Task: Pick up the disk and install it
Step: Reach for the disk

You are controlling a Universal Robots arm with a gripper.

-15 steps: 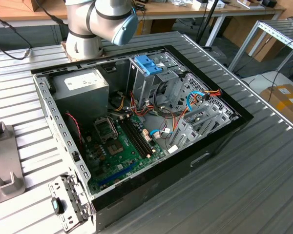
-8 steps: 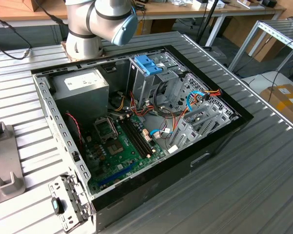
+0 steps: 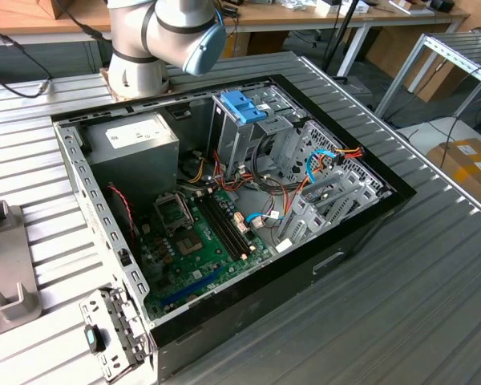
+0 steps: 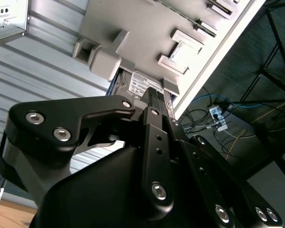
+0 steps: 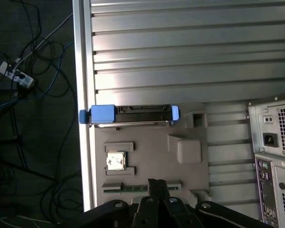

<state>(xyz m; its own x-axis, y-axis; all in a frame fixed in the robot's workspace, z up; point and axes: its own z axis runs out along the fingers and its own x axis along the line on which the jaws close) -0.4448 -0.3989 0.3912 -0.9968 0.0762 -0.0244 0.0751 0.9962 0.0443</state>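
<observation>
Hand (image 5: 156, 183) hangs over the grey fixture plate (image 5: 152, 156). Fingertips are together with nothing between them, and they look the same in the second wrist view (image 4: 154, 95). Nearest under the fingertips in the first wrist view is a narrow green board (image 5: 126, 188) in a slot of the plate. Past that is a square metal chip (image 5: 116, 160) in its holder.

The disk (image 5: 133, 111) is further out at the plate's far end, untouched and apart from the hand. It has blue rails on both short ends, and one blue end reaches over the table's edge rail. Second wrist view shows the disk's white label (image 4: 141, 83) between grey holder blocks. The disk stands on edge.

Ribbed metal table (image 5: 180, 47) carries the plate. The computer case (image 5: 275, 152) sits beside the plate on the same table, rear panel toward it. Cables and a power strip (image 5: 16, 76) lie on the floor past the table's edge.

Exterior view: the case (image 3: 345, 249) lies open mid-table with the motherboard (image 3: 200, 233) exposed. A power supply box (image 3: 136, 140) and a blue bracket (image 3: 244, 104) on the drive cage sit toward the arm (image 3: 156, 40). The arm's base stands at the far table edge. The plate (image 3: 4, 265) is at the exterior view's left.
</observation>
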